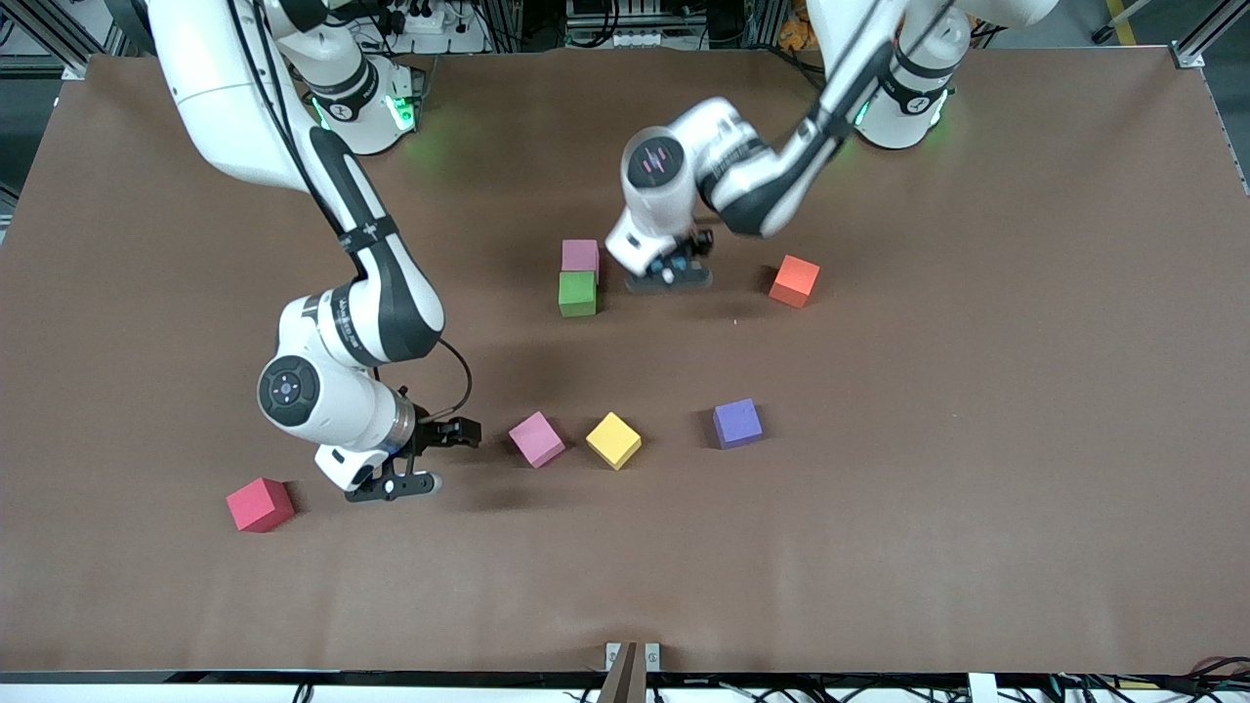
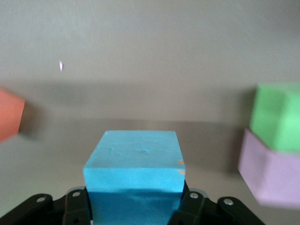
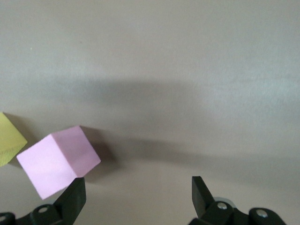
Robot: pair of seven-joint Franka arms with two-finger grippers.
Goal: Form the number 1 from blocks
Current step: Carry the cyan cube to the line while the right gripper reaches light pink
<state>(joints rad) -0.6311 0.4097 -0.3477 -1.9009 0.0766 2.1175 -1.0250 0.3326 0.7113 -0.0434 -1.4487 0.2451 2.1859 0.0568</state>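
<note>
Near the table's (image 1: 977, 391) middle, the left gripper (image 1: 674, 271) is clamped on a matte blue cube (image 2: 133, 176), just beside a pink block (image 1: 580, 255) touching a green one (image 1: 577, 293). Orange (image 1: 794, 280) sits toward the left arm's end. Toward the front edge lie red (image 1: 260, 504), pink (image 1: 536, 438), yellow (image 1: 613, 439), purple (image 1: 736, 423). Right gripper (image 1: 415, 459) gapes empty between the red block and that pink one.

Even overhead light, soft arm shadows on the brown table (image 1: 977, 439), wrist views blurred toward their edges.
</note>
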